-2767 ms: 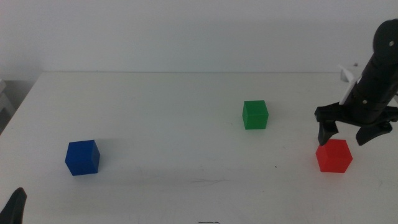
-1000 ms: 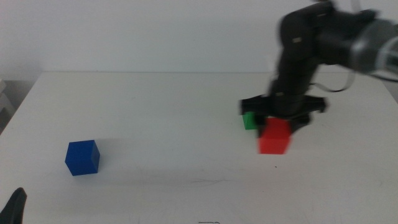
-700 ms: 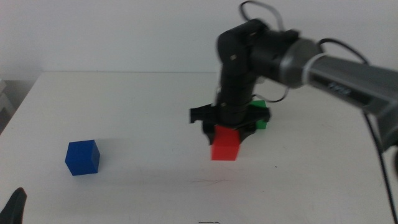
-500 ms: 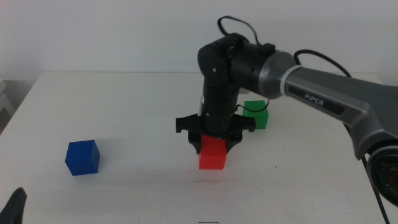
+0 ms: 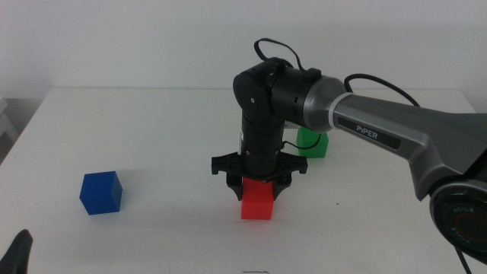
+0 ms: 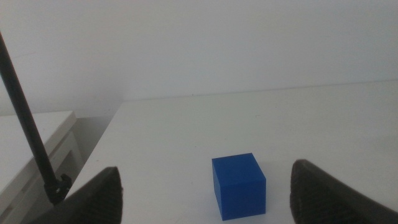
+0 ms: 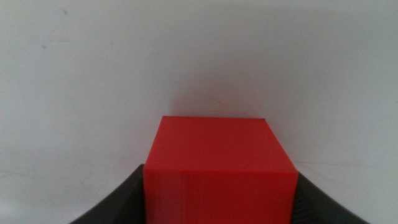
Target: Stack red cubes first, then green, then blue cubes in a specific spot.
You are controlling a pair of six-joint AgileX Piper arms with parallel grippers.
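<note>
Bench (image 5: pixel 152 122) was plain white with no marker for the stack spot. Right arm reached in from the right to mid-bench, near the front. Right gripper (image 5: pixel 257 185) pointed straight down with its fingers clamped on the red cube (image 5: pixel 257 199); the wrist view showed the red cube (image 7: pixel 219 168) wedged between the dark fingers. The cube's bottom looked at or just above the bench surface, couldn't tell if it was touching.

Step in hand, as I read it: placing red as the base of the stack. The next move would call for seating it flat, opening the fingers, and lifting straight up so the cube doesn't get dragged. Then on to green.

Left gripper (image 5: pixel 17 255) waited at the front-left corner, fingers wide apart with nothing between them. Its wrist view looked at the blue cube (image 6: pixel 239 185) sitting ahead of the fingers on the bench.

Count: one red, one green, one blue.
- Green cube (image 5: pixel 313 142) sat just behind the right arm, partly hidden by it.
- Blue cube (image 5: pixel 100 192) sat on the left side, well apart from red.
</note>
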